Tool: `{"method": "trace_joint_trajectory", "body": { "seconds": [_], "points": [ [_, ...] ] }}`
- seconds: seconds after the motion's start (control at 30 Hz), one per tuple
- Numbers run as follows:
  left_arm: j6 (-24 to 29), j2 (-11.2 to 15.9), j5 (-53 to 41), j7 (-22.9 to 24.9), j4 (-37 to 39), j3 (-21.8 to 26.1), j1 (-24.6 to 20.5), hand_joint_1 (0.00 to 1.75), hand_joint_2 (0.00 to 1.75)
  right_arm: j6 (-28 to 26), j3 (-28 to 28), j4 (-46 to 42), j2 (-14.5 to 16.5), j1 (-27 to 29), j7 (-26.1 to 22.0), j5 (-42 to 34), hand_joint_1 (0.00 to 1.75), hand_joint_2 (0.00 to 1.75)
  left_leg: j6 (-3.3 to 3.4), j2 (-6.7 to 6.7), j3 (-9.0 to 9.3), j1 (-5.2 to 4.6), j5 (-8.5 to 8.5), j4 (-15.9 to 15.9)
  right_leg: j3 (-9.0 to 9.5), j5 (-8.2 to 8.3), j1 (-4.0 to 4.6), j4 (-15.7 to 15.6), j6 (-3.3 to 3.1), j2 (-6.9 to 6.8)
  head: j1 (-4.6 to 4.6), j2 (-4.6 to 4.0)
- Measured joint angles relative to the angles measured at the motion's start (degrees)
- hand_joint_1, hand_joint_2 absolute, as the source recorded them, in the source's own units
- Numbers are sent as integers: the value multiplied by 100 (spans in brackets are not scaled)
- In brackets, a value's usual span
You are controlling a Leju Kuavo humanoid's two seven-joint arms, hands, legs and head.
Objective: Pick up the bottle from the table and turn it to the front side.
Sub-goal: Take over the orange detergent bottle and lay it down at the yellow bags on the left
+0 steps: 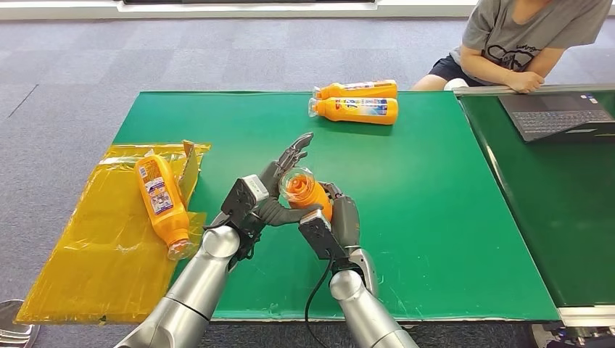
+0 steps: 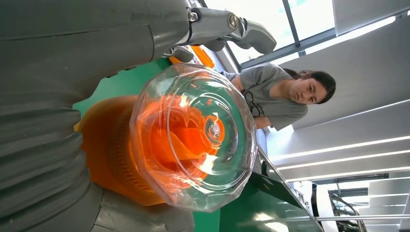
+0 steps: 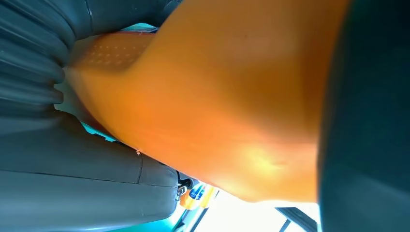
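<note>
The bottle (image 1: 306,193) is held up off the table (image 1: 435,217), above its near edge, clear cap end tipped up toward the head camera. It is gripped by the right hand (image 1: 335,226) around the orange body, and it is met from the other side by the left hand (image 1: 262,201): the thumb is laid under the neck, while the upper fingers (image 1: 296,152) are spread wide and clear of the plastic. Whether the left is truly gripping or only bracing cannot be told.

The pick-up looks done; the turning step is judged to be in hand. No label can be seen on the held bottle, so a roll about its long axis is called for next, with one hand kept firm while the other is re-set, or a slip is risked on smooth plastic.

On the green table, two more bottles (image 1: 357,101) are laid side by side at the far edge. A yellow sheet (image 1: 87,254) is draped over the left edge, with another bottle (image 1: 162,204) lying on it. Grey carpet is spread around. A person (image 1: 518,43) is seated beyond the far right corner, at a second table with a laptop (image 1: 555,116) on it.
</note>
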Motion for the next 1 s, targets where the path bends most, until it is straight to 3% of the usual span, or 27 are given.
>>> {"method": "trace_joint_trajectory", "body": {
  "seconds": [0.33, 0.47, 1.0],
  "points": [
    [114, -63, -236, 34, 218, -143, -78, 0, 175, -17, 0, 40, 13, -36, 28, 34, 175, 175, 0, 0, 0, -1, 0, 0, -1, 0, -1, 0, 0, 0, 0, 0],
    [102, -125, -257, 3, 394, -192, -135, 175, 175, -32, -6, 80, 20, -94, 36, 40, 175, 175, 0, 0, 0, -1, 0, 1, -1, 0, -1, 0, 0, 1, 0, 0],
    [-4, -142, -255, -114, 583, -245, -352, 175, 175, -61, -62, 103, 47, -225, 116, 69, 175, 175, 0, 2, 0, -1, 0, 1, -1, 0, -1, 0, 0, 3, 0, 0]
  ]
}}
